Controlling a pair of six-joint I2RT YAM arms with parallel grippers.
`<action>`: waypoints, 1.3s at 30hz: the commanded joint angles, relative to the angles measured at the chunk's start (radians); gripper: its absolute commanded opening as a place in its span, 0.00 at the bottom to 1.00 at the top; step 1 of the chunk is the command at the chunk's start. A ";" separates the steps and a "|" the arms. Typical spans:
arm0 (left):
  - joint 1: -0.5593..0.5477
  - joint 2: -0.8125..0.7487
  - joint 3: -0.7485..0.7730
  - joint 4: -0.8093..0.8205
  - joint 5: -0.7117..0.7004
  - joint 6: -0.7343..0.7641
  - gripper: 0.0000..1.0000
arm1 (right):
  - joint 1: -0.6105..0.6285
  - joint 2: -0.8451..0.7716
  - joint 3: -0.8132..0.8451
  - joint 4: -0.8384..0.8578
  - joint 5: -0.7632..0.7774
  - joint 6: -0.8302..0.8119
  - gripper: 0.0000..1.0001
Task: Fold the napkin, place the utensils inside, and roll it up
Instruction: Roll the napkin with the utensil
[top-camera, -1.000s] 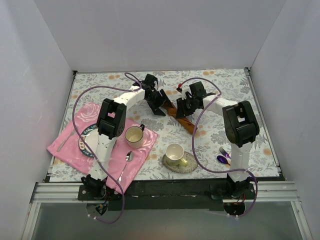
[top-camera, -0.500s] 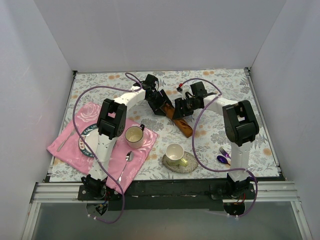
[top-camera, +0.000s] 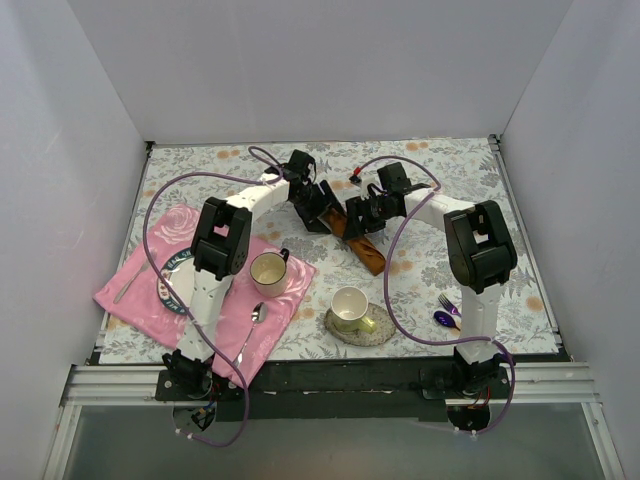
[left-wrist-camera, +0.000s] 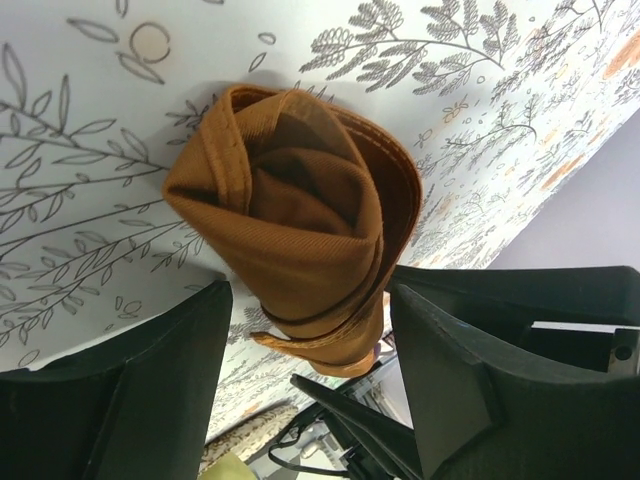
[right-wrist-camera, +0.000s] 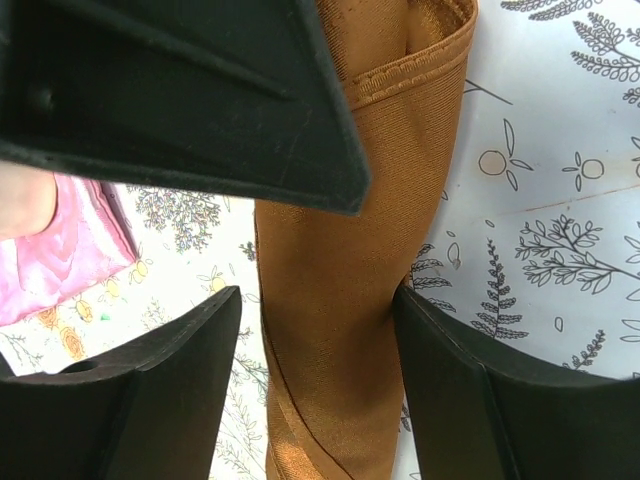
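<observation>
One rolled rust-orange cloth napkin (top-camera: 366, 248) is lying mid-desk (top-camera: 440, 180). Left gripper (left-wrist-camera: 308, 295) and right gripper (right-wrist-camera: 315, 298) are straddling it, both open, clamping nothing. Only the left wrist view is showing the roll's spiral end. Only the top view is showing one purple fork (top-camera: 448, 303) and one dark blue-purple spoon (top-camera: 444, 320), lying outside the roll.

The table (top-camera: 450, 170) has a white top with grey leaves and small orange flowers all over it. A big pink cloth (top-camera: 130, 290) lies by the left edge, near the front. A rolled-up brown napkin (top-camera: 368, 252) lies in the middle, a bit toward the back. A round saucer (top-camera: 378, 328) sits by the front edge. A purple fork (top-camera: 448, 303) and a dark spoon (top-camera: 444, 320) lie close together near the front right corner.
</observation>
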 joint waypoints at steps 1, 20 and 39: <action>0.004 -0.111 -0.049 -0.018 -0.034 0.027 0.65 | 0.011 0.002 -0.002 -0.081 0.070 -0.028 0.71; 0.015 -0.285 -0.177 0.018 -0.057 -0.011 0.63 | 0.003 -0.032 0.033 -0.085 -0.048 0.033 0.68; 0.043 -0.288 -0.297 0.106 0.049 -0.040 0.58 | -0.040 -0.053 0.105 -0.098 -0.050 0.148 0.72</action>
